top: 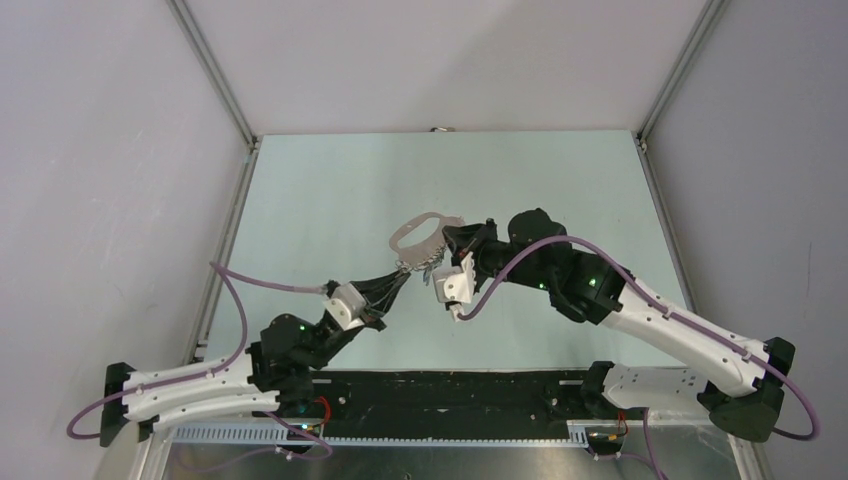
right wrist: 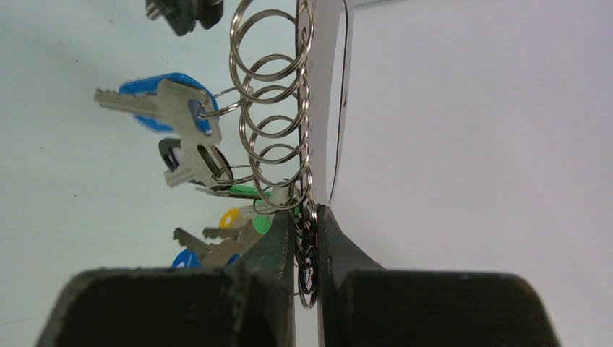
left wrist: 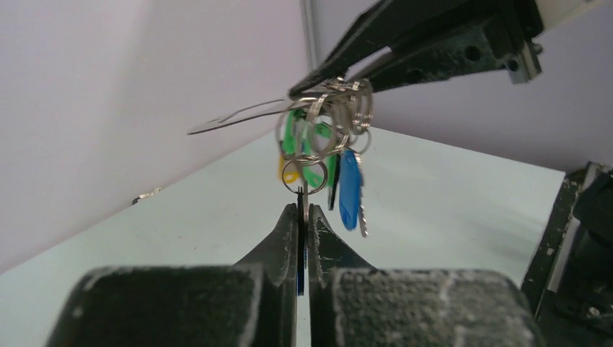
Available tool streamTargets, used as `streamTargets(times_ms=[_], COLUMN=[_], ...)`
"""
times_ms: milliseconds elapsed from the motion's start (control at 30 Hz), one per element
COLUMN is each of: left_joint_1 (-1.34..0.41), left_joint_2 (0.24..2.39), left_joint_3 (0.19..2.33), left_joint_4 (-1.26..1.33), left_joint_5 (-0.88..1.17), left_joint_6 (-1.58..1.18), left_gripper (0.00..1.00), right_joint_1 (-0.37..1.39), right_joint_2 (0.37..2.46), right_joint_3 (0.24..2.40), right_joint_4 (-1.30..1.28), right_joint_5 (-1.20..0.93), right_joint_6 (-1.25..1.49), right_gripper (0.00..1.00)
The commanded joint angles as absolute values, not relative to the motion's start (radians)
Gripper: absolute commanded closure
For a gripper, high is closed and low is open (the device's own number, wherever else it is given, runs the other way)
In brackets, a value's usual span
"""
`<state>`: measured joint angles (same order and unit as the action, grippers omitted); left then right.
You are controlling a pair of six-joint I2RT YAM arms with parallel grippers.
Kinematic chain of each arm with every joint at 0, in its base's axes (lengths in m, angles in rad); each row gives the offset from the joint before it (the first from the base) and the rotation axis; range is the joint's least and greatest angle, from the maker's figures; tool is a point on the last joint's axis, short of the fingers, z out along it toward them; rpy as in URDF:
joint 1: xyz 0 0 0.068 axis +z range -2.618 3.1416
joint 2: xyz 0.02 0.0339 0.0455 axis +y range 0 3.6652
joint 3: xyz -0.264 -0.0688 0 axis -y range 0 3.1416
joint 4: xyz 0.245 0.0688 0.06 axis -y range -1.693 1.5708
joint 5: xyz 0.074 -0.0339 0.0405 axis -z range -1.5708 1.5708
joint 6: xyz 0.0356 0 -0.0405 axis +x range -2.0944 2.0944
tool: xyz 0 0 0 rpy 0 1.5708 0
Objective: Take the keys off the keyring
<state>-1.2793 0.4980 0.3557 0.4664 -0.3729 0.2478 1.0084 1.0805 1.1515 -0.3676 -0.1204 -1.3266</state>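
The keyring (top: 424, 231), a grey-beige oval loop, hangs above the table; it shows edge-on in the right wrist view (right wrist: 335, 87). Small silver split rings (right wrist: 271, 108) hang from it with the keys (left wrist: 323, 155) in a bunch: blue (right wrist: 160, 101), black (right wrist: 189, 163), green (right wrist: 238, 191) and yellow (right wrist: 230, 217) heads. My right gripper (right wrist: 305, 213) is shut on the lowest split rings, beside the loop. My left gripper (left wrist: 304, 210) comes from below and is shut on one key (left wrist: 304, 195), seen edge-on, hanging from the bunch.
The pale green table (top: 330, 200) lies below, walled by grey panels on the left, back and right. A black strip (top: 450, 395) runs along the near edge between the arm bases. A small metal fitting (top: 443, 129) sits at the far edge.
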Motion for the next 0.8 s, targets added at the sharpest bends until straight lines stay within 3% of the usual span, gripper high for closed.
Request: streamTargets(times_ms=[0,100,167,200,267,467,767], left_joint_1=[-1.275,-1.275,-1.275,-1.275,-1.276,-1.275,-1.273], left_joint_2=[0.469,0.458,0.481,0.494,0.555,0.783,0.863], left_joint_3=[0.387,0.414,0.482,0.516,0.624,0.871,0.940], left_joint_4=[0.511,0.437,0.300,0.191,-0.006,-0.385,-0.475], left_joint_5=[-0.506,-0.581,-0.609,-0.619,-0.647,-0.593,-0.335], left_joint_6=[0.175,0.103,0.076,0.070,0.071,0.198,0.402], left_gripper=[1.00,1.00,1.00,1.00,1.00,1.00,1.00], right_joint_1=[0.972,0.922,0.894,0.885,0.852,0.774,0.707], right_joint_2=[1.037,1.022,1.005,0.997,0.967,0.825,0.716], right_joint_3=[1.123,1.034,0.951,0.917,0.777,0.550,0.528], right_joint_4=[-0.253,-0.180,-0.109,-0.054,0.036,0.220,0.255], right_joint_5=[-0.115,-0.142,-0.190,-0.221,-0.280,-0.445,-0.609], right_joint_6=[-1.188,-1.069,-0.966,-0.889,-0.787,-0.590,-0.485], right_gripper=[1.00,0.97,0.80,0.61,0.36,0.36,0.37])
